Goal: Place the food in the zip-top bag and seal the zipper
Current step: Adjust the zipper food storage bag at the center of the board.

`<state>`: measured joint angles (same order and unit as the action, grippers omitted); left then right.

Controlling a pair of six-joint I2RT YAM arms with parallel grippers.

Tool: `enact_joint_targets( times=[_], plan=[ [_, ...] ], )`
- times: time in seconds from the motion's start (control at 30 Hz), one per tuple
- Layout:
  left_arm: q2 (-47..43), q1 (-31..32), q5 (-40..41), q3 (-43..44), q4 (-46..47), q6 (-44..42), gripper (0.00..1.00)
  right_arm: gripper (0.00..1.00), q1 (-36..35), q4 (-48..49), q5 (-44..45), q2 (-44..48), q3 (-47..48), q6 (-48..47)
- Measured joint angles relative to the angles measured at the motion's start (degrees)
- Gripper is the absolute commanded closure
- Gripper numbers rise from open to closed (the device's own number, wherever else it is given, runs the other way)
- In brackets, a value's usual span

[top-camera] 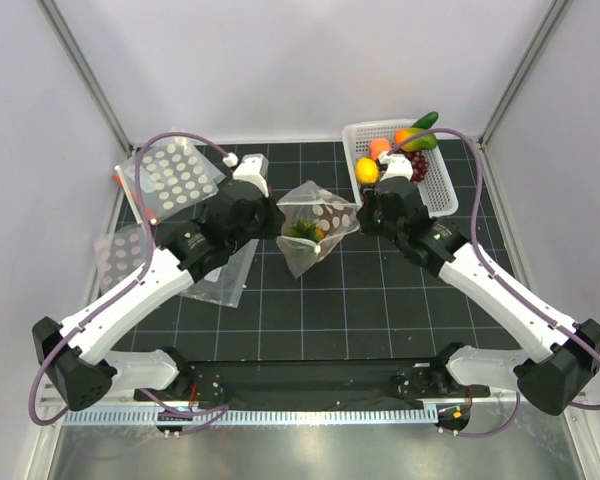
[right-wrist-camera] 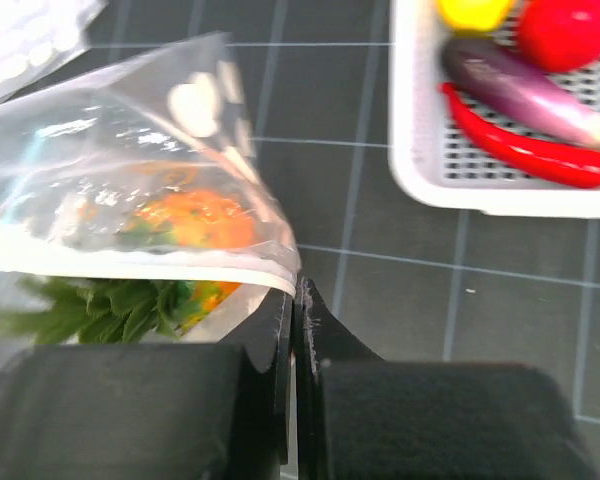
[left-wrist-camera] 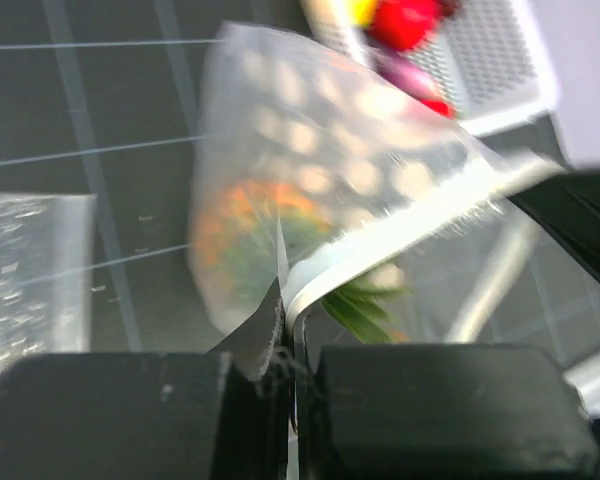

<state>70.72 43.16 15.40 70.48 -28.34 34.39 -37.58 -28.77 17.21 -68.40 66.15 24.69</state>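
The white-dotted zip-top bag [top-camera: 310, 222] hangs between my two grippers above the mat, mouth up. The pineapple [top-camera: 304, 233] sits inside it, green crown showing; it also shows in the right wrist view [right-wrist-camera: 190, 222]. My left gripper [top-camera: 274, 222] is shut on the bag's left mouth edge, the zipper strip [left-wrist-camera: 400, 228] running out from its jaws. My right gripper [top-camera: 358, 218] is shut on the right mouth edge [right-wrist-camera: 180, 272]. The eggplant [right-wrist-camera: 525, 82], chili pepper [right-wrist-camera: 525, 150] and round red fruit [right-wrist-camera: 570, 30] lie in the white basket [top-camera: 438, 180].
The basket at the back right also holds a lemon [top-camera: 367, 170], other fruit and dark grapes [top-camera: 418, 165]. Spare dotted bags [top-camera: 170, 175] lie at the back left, and a clear bag [top-camera: 220, 280] lies under the left arm.
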Motion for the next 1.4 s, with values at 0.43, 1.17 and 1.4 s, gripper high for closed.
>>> enact_joint_targets(
  times=[0.43, 1.17, 1.4],
  plan=[
    [0.44, 1.86, 7.41, 1.07, -1.68, -2.23, 1.00, 0.96, 0.57, 6.27, -11.21, -0.20, -2.64, -0.09],
    [13.18, 1.55, 5.05, 5.81, -3.41, -3.54, 1.00, 0.35, 4.50, 9.16, -12.39, -1.09, -7.89, -1.16],
    [13.16, 0.94, 4.39, 5.90, -3.48, -3.39, 1.00, 0.18, 5.53, 10.03, -5.27, 6.71, -10.10, -2.82]
  ],
)
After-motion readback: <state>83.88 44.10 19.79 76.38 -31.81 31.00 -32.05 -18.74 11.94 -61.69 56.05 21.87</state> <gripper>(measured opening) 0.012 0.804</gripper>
